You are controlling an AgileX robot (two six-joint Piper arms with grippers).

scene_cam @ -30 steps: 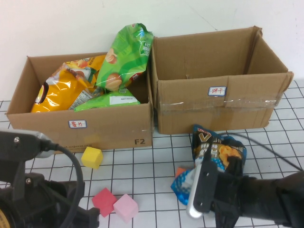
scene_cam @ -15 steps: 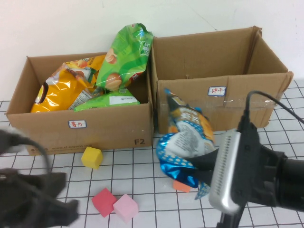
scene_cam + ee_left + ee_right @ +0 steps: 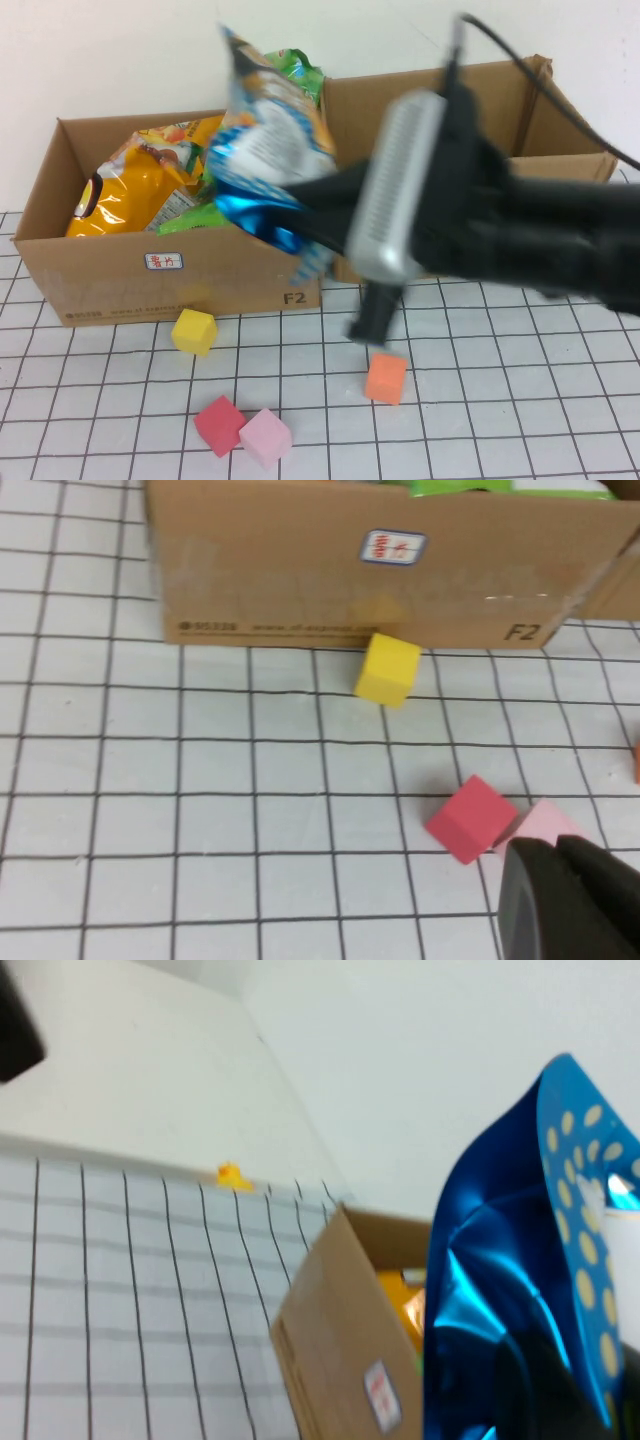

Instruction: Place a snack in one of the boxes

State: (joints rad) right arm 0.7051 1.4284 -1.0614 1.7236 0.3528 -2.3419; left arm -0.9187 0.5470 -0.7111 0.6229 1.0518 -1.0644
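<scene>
right gripper [image 3: 312,222] clamped on the blue snack bag [image 3: 262,160], held over the full left box [image 3: 180,270]; it could slide off the heaped bags. left gripper [image 3: 570,900] well above the counter, cannot tell

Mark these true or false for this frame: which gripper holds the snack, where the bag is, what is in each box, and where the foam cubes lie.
1. The right gripper holds the blue snack bag. True.
2. The bag is over the right box. False: it hangs over the left box, near its right end.
3. The left box already holds yellow and green snack bags. True.
4. The orange cube lies inside a box. False: it sits on the grid mat, as do the yellow cube, red cube and pink cube.
5. The left gripper is gripping the red cube. False: it is well above the counter, holding nothing.
</scene>
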